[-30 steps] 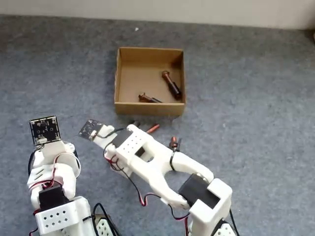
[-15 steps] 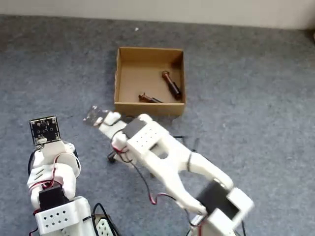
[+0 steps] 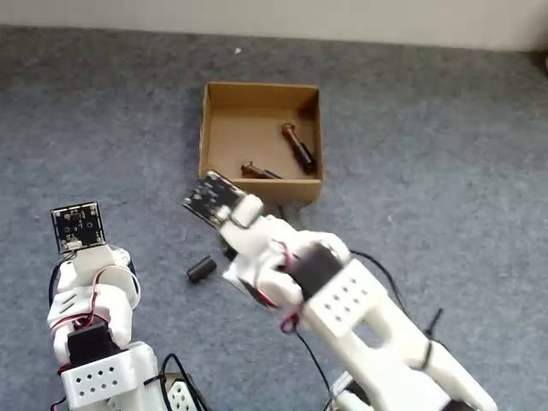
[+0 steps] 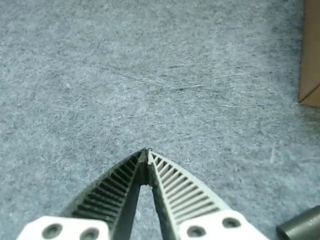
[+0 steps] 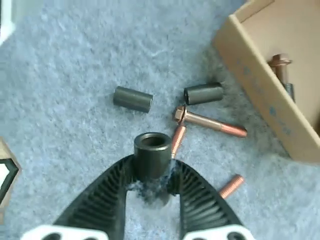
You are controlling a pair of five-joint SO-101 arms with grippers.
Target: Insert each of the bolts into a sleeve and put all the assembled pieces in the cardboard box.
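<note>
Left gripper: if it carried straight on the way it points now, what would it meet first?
Most likely just the grey carpet: the shut left gripper aims at bare floor, with the cardboard box corner off to one side. Depth is hard to judge.

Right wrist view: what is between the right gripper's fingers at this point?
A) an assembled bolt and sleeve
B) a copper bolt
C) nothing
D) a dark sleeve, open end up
D: the right gripper is clamped on a dark sleeve that stands with its empty bore facing the camera, and there is no bolt in it.
</note>
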